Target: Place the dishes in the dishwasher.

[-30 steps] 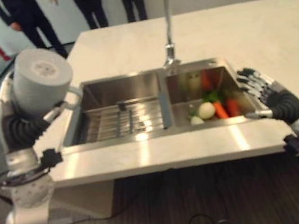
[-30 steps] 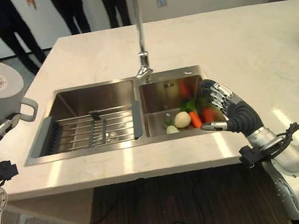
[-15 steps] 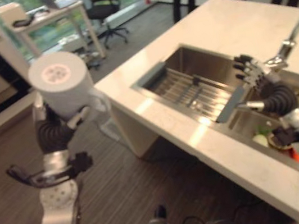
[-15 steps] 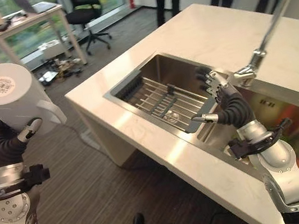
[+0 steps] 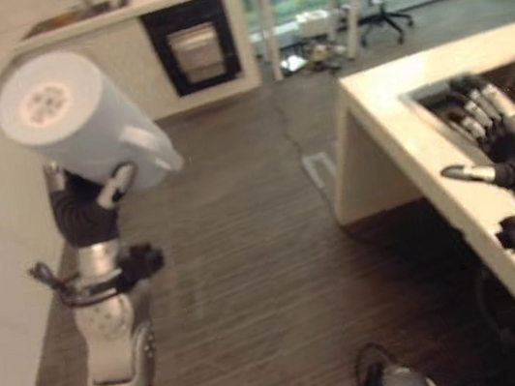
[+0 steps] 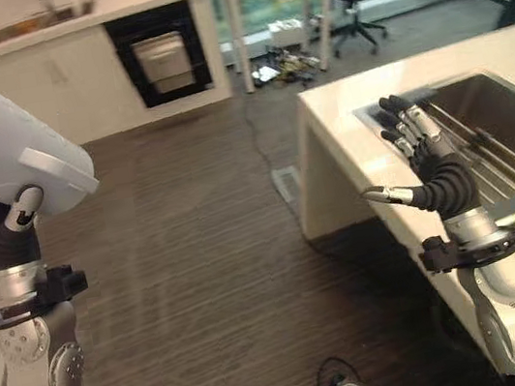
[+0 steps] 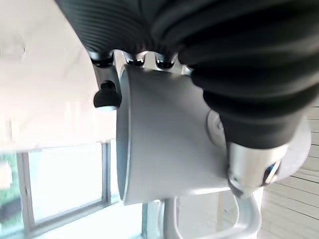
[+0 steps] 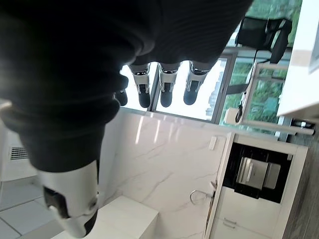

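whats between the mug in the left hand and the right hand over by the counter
Only dark wood-look floor with a cable and a small grey floor plate, seen in both eye views. The left hand holds the grey mug raised; the open right hand hangs by the white counter.

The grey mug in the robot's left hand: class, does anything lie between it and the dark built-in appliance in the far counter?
Nothing visible does. The left robot hand holds the grey mug up, and bare wood floor runs to the dark appliance.
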